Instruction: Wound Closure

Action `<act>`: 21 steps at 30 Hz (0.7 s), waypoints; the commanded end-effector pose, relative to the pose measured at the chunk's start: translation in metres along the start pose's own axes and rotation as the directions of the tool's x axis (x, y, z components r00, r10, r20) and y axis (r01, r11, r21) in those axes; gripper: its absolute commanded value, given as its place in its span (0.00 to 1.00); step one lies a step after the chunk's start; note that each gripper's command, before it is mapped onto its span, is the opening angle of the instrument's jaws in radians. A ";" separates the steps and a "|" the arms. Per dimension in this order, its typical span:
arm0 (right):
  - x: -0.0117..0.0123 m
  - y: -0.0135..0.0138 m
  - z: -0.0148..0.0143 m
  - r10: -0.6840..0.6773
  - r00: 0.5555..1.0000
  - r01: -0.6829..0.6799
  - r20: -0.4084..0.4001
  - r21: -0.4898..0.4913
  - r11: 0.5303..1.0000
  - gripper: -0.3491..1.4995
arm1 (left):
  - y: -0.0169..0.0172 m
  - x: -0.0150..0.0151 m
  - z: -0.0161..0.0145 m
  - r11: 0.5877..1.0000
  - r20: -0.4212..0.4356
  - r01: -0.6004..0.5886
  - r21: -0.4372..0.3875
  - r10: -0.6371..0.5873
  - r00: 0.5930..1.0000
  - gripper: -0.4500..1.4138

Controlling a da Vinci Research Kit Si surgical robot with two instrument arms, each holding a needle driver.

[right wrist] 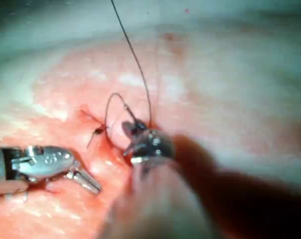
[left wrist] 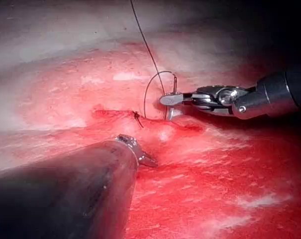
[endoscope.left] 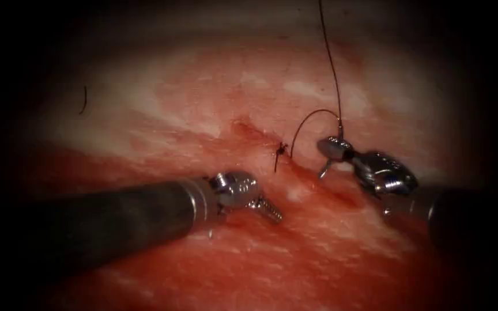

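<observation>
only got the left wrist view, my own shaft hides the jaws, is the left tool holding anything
Observer: No. In the endoscope view the left tool is shut on nothing, left of the cut.
Operator: ok, i see the thread arcing from the right tool toward the knot, any loose thread around
Observer: Yes, a cut end of thread lies on the tissue far left of the cut.
</observation>
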 end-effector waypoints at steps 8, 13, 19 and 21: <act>0.0015 -0.0003 0.0001 0.086 0.995 -0.082 -0.039 0.090 0.993 0.00 | -0.0003 -0.0001 0.0013 1.000 -0.001 0.002 0.004 -0.002 1.000 0.12; 0.0002 -0.0009 0.0006 0.182 0.983 -0.179 -0.007 0.143 0.973 0.00 | -0.0003 -0.0002 0.0017 1.000 -0.001 0.002 0.005 -0.002 1.000 0.12; -0.0020 -0.0021 0.0016 0.250 0.967 -0.254 0.043 0.192 0.948 0.00 | -0.0004 -0.0002 0.0018 1.000 -0.001 0.002 0.003 -0.002 1.000 0.09; -0.0024 -0.0023 0.0019 0.252 0.966 -0.257 0.050 0.198 0.946 0.00 | -0.0004 -0.0002 0.0018 1.000 -0.001 0.002 0.004 -0.002 1.000 0.09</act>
